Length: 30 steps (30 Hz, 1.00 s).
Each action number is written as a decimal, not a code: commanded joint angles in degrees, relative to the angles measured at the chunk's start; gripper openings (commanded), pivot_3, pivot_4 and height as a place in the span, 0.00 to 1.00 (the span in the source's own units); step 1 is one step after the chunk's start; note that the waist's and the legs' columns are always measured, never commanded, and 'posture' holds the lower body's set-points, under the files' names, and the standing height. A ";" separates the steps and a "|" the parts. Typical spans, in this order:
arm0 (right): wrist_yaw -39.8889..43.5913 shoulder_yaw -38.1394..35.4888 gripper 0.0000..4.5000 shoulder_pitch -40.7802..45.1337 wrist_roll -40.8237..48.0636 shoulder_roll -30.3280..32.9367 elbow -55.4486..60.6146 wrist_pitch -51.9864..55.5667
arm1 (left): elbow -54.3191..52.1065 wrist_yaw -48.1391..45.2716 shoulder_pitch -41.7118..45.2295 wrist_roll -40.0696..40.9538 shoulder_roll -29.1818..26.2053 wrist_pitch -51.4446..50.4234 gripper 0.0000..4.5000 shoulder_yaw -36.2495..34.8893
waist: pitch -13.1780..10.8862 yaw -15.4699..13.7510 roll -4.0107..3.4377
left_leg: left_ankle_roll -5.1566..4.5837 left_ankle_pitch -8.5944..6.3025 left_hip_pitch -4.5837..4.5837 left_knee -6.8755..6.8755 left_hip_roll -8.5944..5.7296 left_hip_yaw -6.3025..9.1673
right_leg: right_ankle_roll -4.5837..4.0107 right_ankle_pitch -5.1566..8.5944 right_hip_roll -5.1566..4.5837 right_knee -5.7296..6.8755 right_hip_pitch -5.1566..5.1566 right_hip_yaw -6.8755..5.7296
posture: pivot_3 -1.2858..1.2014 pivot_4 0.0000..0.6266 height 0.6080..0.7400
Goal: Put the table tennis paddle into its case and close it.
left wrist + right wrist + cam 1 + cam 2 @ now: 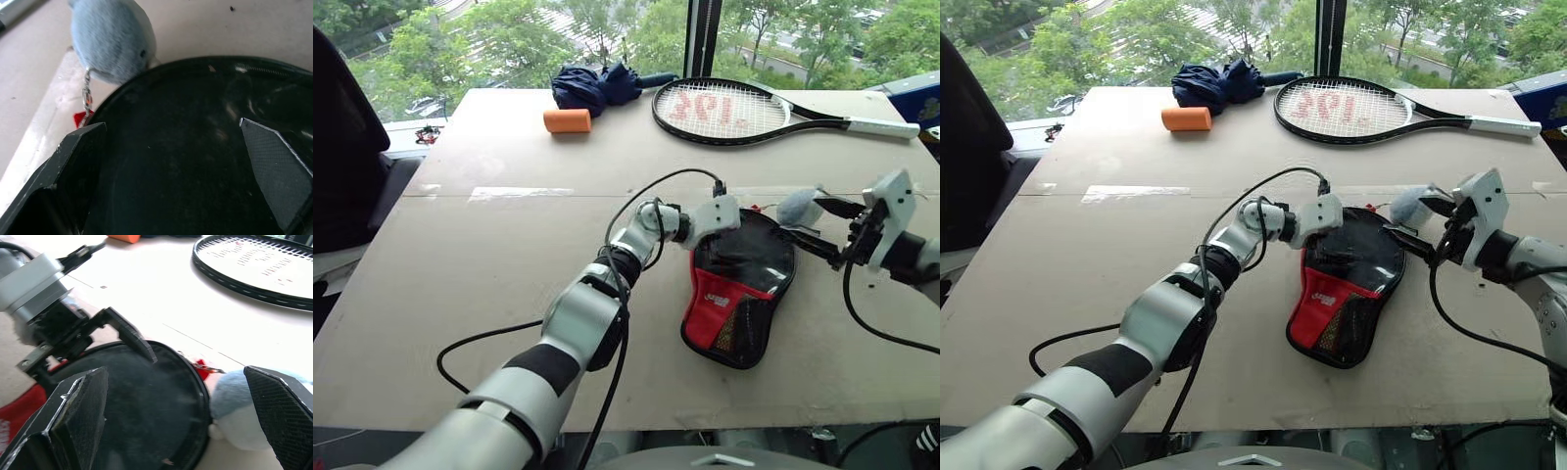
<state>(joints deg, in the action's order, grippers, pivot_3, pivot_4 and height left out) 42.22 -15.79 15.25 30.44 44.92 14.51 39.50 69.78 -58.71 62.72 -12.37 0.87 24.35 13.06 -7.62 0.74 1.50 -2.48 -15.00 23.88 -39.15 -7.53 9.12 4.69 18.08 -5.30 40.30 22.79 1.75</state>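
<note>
The case (pixel 736 304) lies flat on the table, black with a red pocket panel at its near end. Its grey-blue fuzzy ball (pixel 798 208) rests on the table by the case's far right rim. My left gripper (pixel 736 245) hovers open just over the round glossy black part (pixel 186 161), with nothing between its fingers. From the right, my right gripper (pixel 806 221) reaches in, open, its fingertips beside the ball (pixel 239 406) and not closed on it. I cannot make out the table tennis paddle apart from the case.
A large strung tennis racket (pixel 734 110), a folded dark blue umbrella (pixel 592 83) and an orange cylinder (pixel 568 120) lie at the far edge. A strip of clear tape (pixel 519 193) marks the tabletop left of centre. A black chair back (pixel 342 147) stands at the left.
</note>
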 commanded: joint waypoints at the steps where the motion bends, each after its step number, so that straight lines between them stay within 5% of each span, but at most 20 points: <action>1: -3.19 2.75 1.00 4.80 -5.28 -0.01 -6.21 -2.65 | -1.90 1.28 -0.47 -2.35 1.07 2.52 0.99 3.01 | 0.00 0.00 -0.01 | 0.00 0.00 0.00 -0.01 0.00 -0.02 | 0.00 0.00 -0.01 0.00 0.00 0.02 | 0.52 0.24 0.89; 14: -5.95 11.60 1.00 16.76 -14.87 -2.34 -25.11 -3.18 | -1.25 4.26 -2.35 -3.47 4.46 0.29 0.99 5.45 | 0.01 -0.09 -0.02 | 0.00 0.00 -0.01 -0.02 0.00 -0.06 | 0.00 0.00 -0.03 0.01 0.00 0.06 | 0.52 0.24 0.89; 18: -4.34 14.00 0.73 18.54 -17.59 -1.96 -29.23 -5.10 | 0.73 7.96 -2.89 -5.77 4.53 -1.61 1.00 7.31 | 0.03 -0.15 -0.04 | 0.00 0.00 -0.01 -0.04 0.00 -0.06 | 0.00 0.00 -0.04 0.01 0.00 0.05 | 0.52 0.24 0.89; 23: -4.31 13.64 0.18 19.61 -18.83 -2.07 -31.05 -6.41 | 1.83 10.02 -4.85 -7.45 4.14 -2.10 1.00 9.68 | 0.35 -0.27 -0.04 | 0.00 0.00 -0.07 -0.10 0.00 -0.03 | 0.01 0.00 -0.04 0.01 -0.10 0.02 | 0.52 0.24 0.89; 26: -4.89 12.12 0.00 19.39 -19.00 -1.51 -30.58 -6.99 | 2.25 11.97 -5.53 -7.90 4.32 -2.81 1.00 10.06 | 0.58 -0.41 -0.06 | 0.00 0.00 -0.07 -0.14 0.00 -0.01 | 0.01 -0.01 -0.04 0.00 -0.12 0.01 | 0.52 0.24 0.89; 30: -6.72 7.08 0.00 17.45 -17.74 0.29 -27.90 -5.73 | 2.71 18.92 -6.52 -9.54 4.86 -2.37 1.00 11.49 | 0.71 -1.06 -0.05 | -0.01 0.00 -0.07 -0.17 -0.02 0.00 | 0.06 -0.03 -0.06 0.00 -0.17 0.00 | 0.52 0.24 0.89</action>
<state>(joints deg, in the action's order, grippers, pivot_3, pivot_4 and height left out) 37.11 -3.22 33.24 12.06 42.40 -16.37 33.51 67.93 -43.79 59.67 -15.83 6.77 24.99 20.80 -6.91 -0.32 1.46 -2.49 -15.00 23.81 -39.33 -7.56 9.12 4.77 18.03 -5.36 40.28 22.61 1.75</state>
